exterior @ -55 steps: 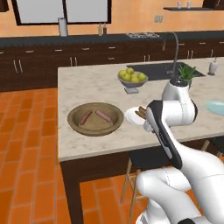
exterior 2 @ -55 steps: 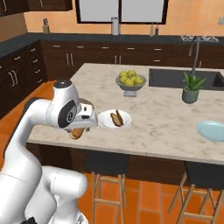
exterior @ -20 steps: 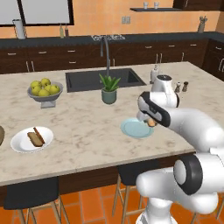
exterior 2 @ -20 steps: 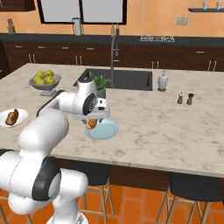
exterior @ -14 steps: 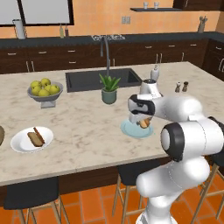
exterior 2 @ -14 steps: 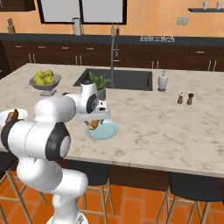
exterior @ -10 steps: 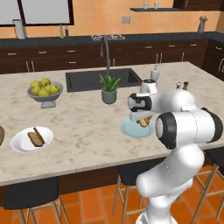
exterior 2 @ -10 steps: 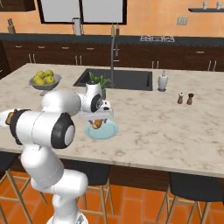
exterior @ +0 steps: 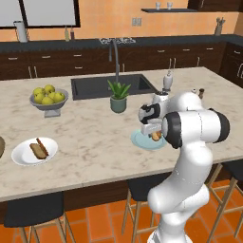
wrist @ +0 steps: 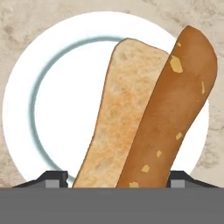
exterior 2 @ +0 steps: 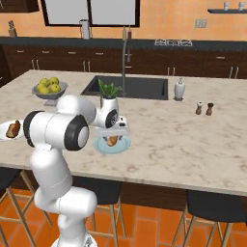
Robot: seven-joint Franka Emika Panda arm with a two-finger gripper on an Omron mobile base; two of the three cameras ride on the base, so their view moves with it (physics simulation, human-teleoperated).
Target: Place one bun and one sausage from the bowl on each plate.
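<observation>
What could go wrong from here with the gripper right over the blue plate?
1. In the hand view the bun's two halves run down between the fingertips of the gripper; lifting away could drag one off the pale blue plate.
2. The bun's crusted half overlaps its cut half and reaches near the plate's rim, so a nudge might roll it onto the counter.
3. The potted plant stands close behind; a wide swing could clip it.

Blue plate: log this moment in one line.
claw: around bun | over blue plate | white plate: bun only
</observation>
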